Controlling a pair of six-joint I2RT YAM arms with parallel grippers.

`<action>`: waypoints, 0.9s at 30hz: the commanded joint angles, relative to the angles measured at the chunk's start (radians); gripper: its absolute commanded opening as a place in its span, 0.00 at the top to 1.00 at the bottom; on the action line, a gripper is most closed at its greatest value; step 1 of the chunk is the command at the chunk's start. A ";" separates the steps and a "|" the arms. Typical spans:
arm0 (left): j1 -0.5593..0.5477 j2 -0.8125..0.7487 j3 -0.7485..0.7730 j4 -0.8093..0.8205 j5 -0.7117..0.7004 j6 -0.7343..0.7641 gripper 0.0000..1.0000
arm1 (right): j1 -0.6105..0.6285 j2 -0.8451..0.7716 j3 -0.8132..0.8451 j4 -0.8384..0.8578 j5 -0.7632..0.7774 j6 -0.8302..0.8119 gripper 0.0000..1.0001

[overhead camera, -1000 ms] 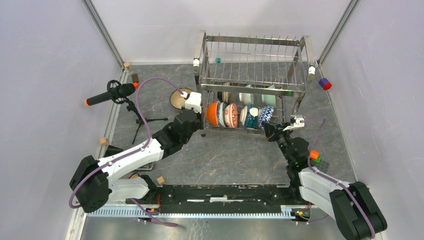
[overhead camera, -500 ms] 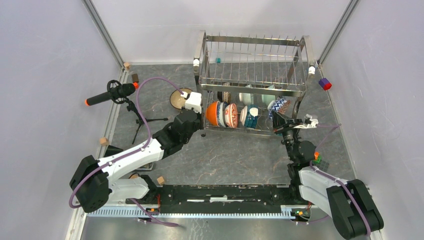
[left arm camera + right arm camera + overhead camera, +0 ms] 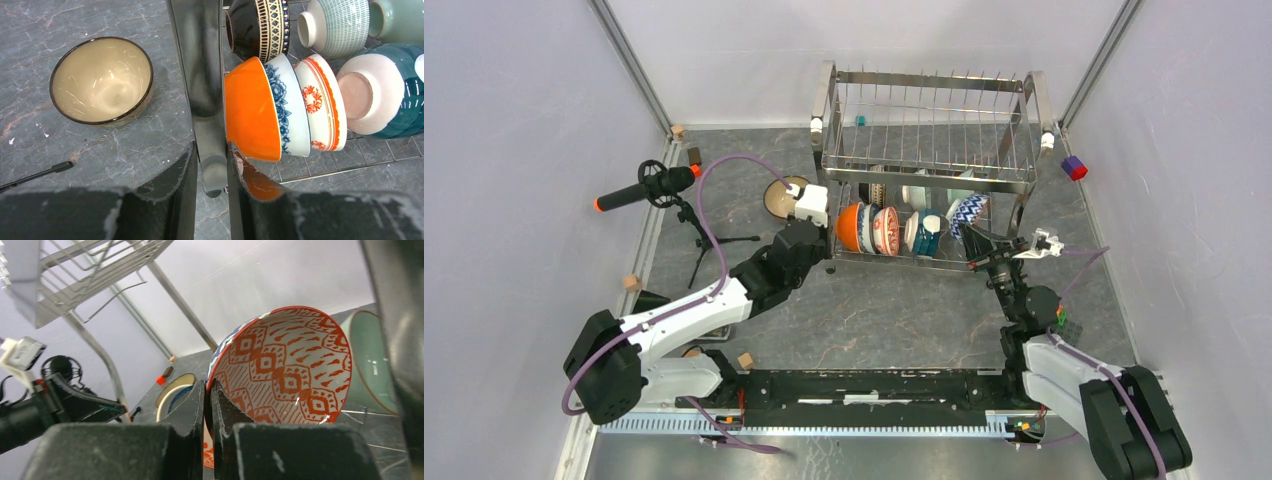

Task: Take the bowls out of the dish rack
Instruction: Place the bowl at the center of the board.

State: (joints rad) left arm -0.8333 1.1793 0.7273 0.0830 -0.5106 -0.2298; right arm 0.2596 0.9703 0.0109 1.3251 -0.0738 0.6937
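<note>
Nine bowls (image 3: pixel 250 110), one dish rack (image 3: pixel 929 80), two claws (image 3: pixel 211 162) (image 3: pixel 207 397)

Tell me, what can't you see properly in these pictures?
- Top view: the back bowls sit half hidden under the rack's upper tier.
- Left wrist: the teal bowl is cut off by the right edge.
- Right wrist: the fingers cover the patterned bowl's lower rim; a dark blur hides part of the green bowl.

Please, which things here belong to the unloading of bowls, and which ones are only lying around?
Job: dish rack, racked bowls, patterned bowl, tan bowl.
Lying about: tripod with black handle, wooden cubes, blue-and-red block.
</note>
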 commanded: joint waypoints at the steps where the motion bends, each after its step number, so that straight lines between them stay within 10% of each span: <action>1: -0.035 -0.024 0.020 -0.029 -0.032 0.046 0.87 | -0.004 -0.098 -0.045 0.001 -0.128 0.027 1.00; 21: -0.119 -0.196 0.051 -0.262 -0.011 -0.086 0.04 | 0.084 -0.475 0.175 -0.758 -0.325 -0.196 1.00; 27: -0.119 -0.348 0.050 -0.370 -0.025 -0.189 0.00 | 0.184 -0.461 0.312 -0.932 -0.282 -0.292 1.00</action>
State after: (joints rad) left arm -0.9493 0.9310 0.7307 -0.2081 -0.5373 -0.3084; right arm 0.3904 0.5106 0.1986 0.4667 -0.3733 0.4950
